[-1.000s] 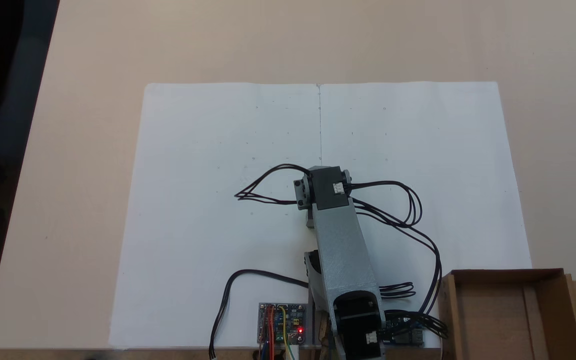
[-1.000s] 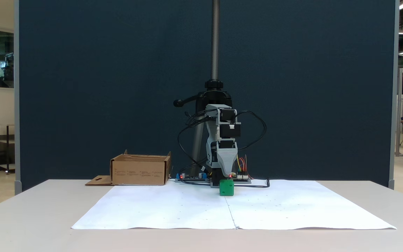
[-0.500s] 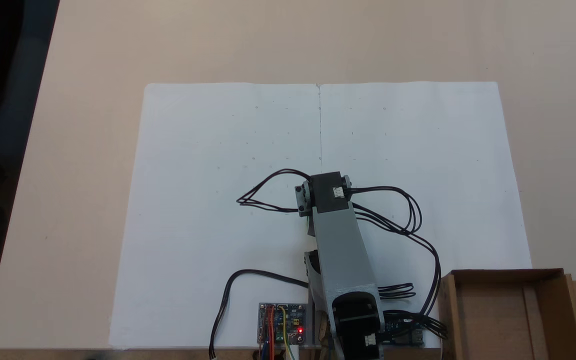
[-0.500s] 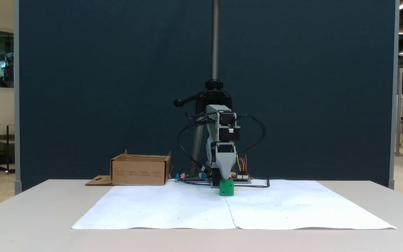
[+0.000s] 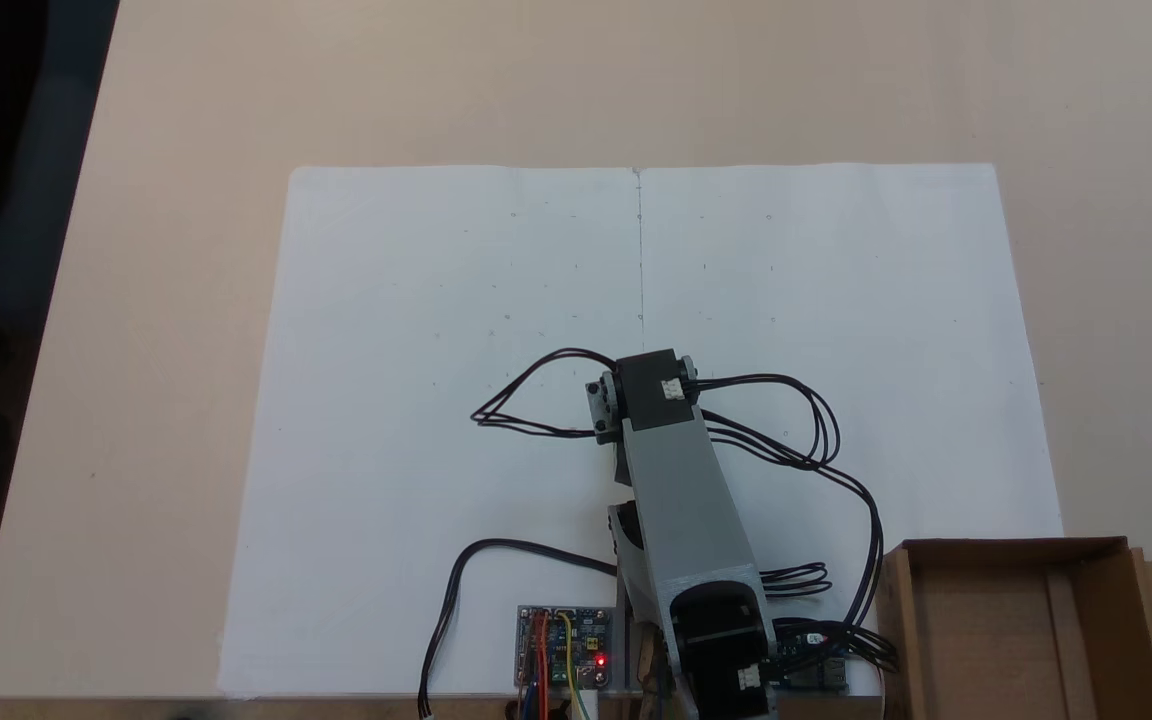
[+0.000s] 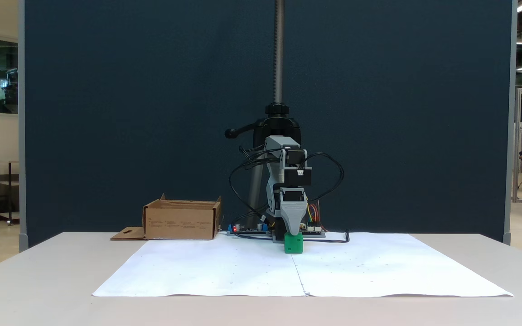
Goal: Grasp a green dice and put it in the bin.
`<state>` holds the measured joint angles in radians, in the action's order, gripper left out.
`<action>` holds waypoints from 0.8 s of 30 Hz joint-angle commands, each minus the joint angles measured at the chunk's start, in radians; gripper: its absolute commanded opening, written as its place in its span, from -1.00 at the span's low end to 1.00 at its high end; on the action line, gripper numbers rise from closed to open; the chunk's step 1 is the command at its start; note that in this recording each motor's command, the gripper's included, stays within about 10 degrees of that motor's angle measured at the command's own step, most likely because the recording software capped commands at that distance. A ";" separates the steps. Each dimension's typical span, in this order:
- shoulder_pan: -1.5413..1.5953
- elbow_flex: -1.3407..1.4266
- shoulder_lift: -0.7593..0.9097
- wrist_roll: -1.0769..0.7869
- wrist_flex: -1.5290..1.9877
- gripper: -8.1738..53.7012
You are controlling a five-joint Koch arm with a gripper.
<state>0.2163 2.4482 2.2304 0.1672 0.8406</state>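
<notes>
In the front-facing fixed view, the gripper (image 6: 293,231) points straight down and its grey tip stands at the top face of the green dice (image 6: 293,243), touching it or almost touching it; I cannot tell which. The two jaws lie one behind the other for this camera, so I cannot tell how wide they stand or whether they already hold anything. The dice sits directly under the tip, not to one side, so I judge that the coming move depends only on the vertical direction: a little further down and then a closing. The dice is a cube, so it has no long axis to align with.

The dice rests on the white paper sheet (image 6: 224,271), close to the sheet's far edge and just beside its middle crease, in front of the arm's base. In the top-down fixed view the arm (image 5: 681,500) covers this place.

The cardboard bin (image 6: 181,220) stands on the table (image 6: 39,290) beyond the far left corner of the sheet in the front view, well apart from the dice, and it looks empty from above (image 5: 976,620).

Counted: one gripper, one green dice, one bin, one paper sheet.
</notes>
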 commanded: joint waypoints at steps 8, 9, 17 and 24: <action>0.025 0.020 0.012 0.061 -0.121 0.77; 0.025 0.020 0.012 0.061 -0.121 0.77; 0.028 0.035 -0.028 0.058 -0.132 0.77; 0.028 0.061 -0.031 0.058 -0.187 0.72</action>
<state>0.2163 2.5142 2.1921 0.1672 0.6934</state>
